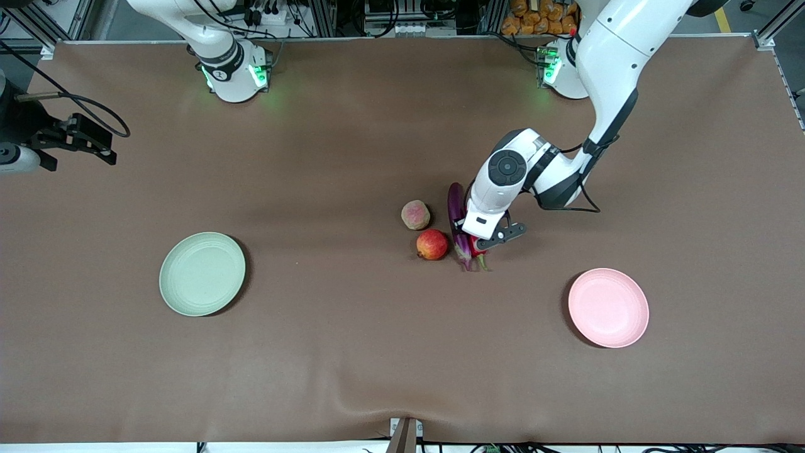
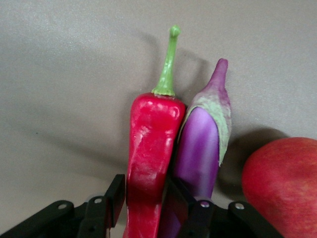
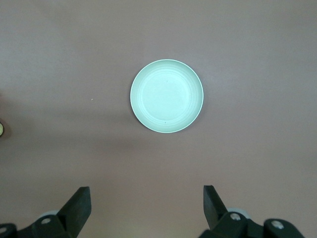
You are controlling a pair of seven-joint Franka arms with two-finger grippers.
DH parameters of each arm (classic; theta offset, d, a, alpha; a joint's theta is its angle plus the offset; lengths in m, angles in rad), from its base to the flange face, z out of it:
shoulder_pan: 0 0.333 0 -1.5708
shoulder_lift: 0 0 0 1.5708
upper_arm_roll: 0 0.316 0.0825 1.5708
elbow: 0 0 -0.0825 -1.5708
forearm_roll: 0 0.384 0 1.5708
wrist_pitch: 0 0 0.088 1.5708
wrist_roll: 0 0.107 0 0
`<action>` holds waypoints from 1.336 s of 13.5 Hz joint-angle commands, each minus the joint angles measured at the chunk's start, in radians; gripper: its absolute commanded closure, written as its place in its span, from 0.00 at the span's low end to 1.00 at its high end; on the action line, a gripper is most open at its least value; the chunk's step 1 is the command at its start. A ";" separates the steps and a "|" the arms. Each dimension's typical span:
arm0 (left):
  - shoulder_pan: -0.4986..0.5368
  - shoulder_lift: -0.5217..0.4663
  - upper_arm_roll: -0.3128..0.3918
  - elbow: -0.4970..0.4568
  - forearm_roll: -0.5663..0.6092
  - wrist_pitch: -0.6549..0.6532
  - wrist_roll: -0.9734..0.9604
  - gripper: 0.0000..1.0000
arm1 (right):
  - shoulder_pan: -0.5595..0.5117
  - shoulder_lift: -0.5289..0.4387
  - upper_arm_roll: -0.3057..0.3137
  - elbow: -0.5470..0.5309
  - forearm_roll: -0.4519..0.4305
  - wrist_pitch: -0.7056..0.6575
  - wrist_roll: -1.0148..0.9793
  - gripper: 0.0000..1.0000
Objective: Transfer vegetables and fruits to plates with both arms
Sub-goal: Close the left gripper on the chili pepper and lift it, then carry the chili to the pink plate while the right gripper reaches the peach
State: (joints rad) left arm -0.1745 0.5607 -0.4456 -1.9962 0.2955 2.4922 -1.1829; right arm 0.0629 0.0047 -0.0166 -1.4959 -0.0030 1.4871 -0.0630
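Observation:
My left gripper [image 1: 478, 242] is down on the table, closing on the red chili pepper [image 1: 480, 246], its fingers on either side of it [image 2: 148, 198]. In the left wrist view the chili [image 2: 151, 134] lies against the purple eggplant [image 2: 200, 148], with the red-orange fruit [image 2: 282, 183] beside them. The eggplant [image 1: 455, 207], the red-orange fruit [image 1: 432, 244] and the pinkish-yellow fruit [image 1: 416, 214] lie mid-table. My right gripper [image 1: 94, 143] is open and empty, held high, and looks down [image 3: 146, 198] on the empty green plate [image 3: 167, 95].
The green plate [image 1: 202, 273] lies toward the right arm's end of the table, the empty pink plate [image 1: 608, 307] toward the left arm's end. Both are nearer the front camera than the produce. A brown cloth covers the table.

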 commanded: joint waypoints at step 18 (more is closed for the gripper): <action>0.173 -0.159 0.004 0.022 0.037 -0.150 0.138 1.00 | 0.027 0.162 0.003 0.031 0.070 0.034 0.027 0.00</action>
State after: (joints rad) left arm -0.0730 0.4467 -0.4372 -1.9652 0.3072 2.3645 -1.1054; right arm 0.0687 0.1587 -0.0158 -1.4934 0.0175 1.5039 -0.0675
